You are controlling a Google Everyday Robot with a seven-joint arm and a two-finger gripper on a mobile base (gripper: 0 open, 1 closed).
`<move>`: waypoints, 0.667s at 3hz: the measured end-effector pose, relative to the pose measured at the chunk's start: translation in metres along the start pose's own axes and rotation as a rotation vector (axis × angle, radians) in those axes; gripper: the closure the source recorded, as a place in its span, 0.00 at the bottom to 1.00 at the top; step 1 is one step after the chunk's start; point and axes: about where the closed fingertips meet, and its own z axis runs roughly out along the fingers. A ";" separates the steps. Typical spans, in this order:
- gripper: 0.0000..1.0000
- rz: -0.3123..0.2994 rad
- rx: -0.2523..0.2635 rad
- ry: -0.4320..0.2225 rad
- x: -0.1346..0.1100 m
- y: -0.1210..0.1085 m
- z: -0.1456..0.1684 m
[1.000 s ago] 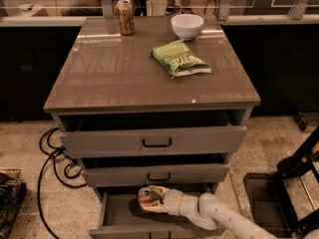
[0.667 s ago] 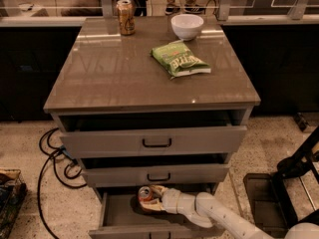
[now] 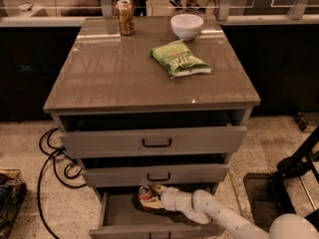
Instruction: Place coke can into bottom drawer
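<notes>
The coke can [image 3: 145,192] sits inside the bottom drawer [image 3: 117,214], which is pulled out, w/ its silver top tilted up toward the camera and red showing just below the rim; no script can be read on it from here. The gripper [image 3: 149,199] is down in that same drawer at the end of the white arm [image 3: 219,215], which comes in from the lower right, and its jaws pinch the can at the sides. The middle drawer [image 3: 157,174] and top drawer [image 3: 154,141] above are each part-way out, both w/ small black handles. On the glossy cabinet top [image 3: 114,78] a brownish-gold can [image 3: 125,16] stands upright at the back left, a white bowl [image 3: 187,26] at the back, right of centre, and a green chip bag [image 3: 179,59] lies flat just in front of the bowl (white lettering on it, too blurred to read a brand). The gold can's label can't be read either. Black cables [image 3: 50,153] loop on the speckled floor left of the cabinet.
</notes>
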 end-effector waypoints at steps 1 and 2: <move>1.00 0.020 -0.012 0.066 0.030 0.003 0.003; 1.00 0.035 -0.022 0.097 0.050 0.008 0.006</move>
